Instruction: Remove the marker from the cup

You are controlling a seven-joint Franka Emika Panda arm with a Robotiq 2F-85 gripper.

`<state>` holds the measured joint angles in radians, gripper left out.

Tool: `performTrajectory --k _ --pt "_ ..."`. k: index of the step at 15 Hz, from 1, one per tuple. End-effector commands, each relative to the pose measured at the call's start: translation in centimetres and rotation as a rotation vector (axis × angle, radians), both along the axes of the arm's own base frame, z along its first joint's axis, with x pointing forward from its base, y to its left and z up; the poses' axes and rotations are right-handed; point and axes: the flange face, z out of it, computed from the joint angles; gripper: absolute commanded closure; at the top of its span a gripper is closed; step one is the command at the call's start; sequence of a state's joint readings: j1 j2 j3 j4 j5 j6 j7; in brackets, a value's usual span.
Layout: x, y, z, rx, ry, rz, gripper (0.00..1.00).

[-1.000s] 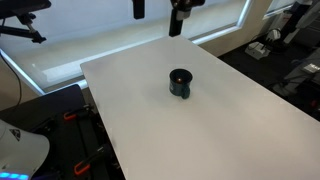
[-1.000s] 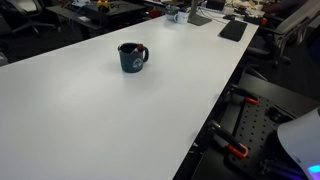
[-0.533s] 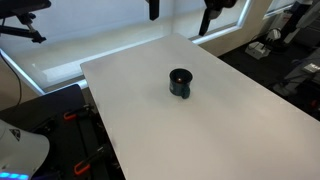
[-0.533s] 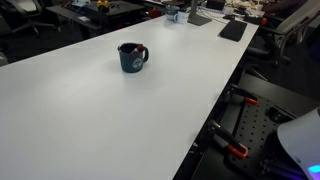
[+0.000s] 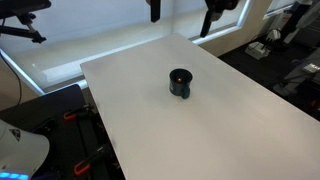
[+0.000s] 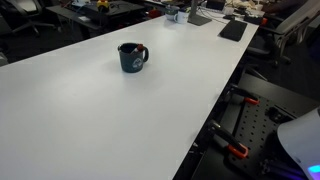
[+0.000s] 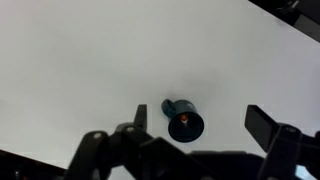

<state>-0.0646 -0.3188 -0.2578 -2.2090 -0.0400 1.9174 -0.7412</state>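
Wrist view: looks straight down on the white desk point(image 7: 80, 50). Left to right it shows one dark finger, the cup, then the other dark finger.
Pincer point(image 7: 197, 114): spread wide with nothing between its fingers, hanging high over the desk. In an exterior view only its two dark fingertips point(image 5: 153, 10) poke in at the top edge.
Cup point(image 7: 192, 130): upright and alone near the middle of the desk, well below the pincer. It sits between the two fingers in the wrist view, a touch left of their midline, with its handle toward the upper left.
Marker point(image 7: 184, 119): inside the cup. Only its reddish end and a short pale piece of the shaft show in the dark mouth.
Step in hand: lining up above the cup, I'd judge. The descent is not yet made and nothing is touched.
Next move: likely a small sideways shift to centre on the reddish end, then a straight drop. The fingers need to straddle the marker rather than the rim before they pinch, and the lift should go straight up so the cup stays put.
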Motion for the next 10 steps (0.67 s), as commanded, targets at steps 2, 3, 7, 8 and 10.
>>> performTrajectory --k 2,3,7,8,10 --pt "2.9 -1.3 0.1 -0.028 0.021 0.037 0.0" --pt "3.7 -1.3 -0.2 -0.029 0.029 0.051 0.0" --pt "3.7 -1.2 -0.9 -0.028 0.03 0.037 0.0" --pt "3.8 -1.2 -1.2 -0.028 0.036 0.037 0.0" --pt "3.7 -1.3 -1.1 -0.027 0.035 0.035 0.0"
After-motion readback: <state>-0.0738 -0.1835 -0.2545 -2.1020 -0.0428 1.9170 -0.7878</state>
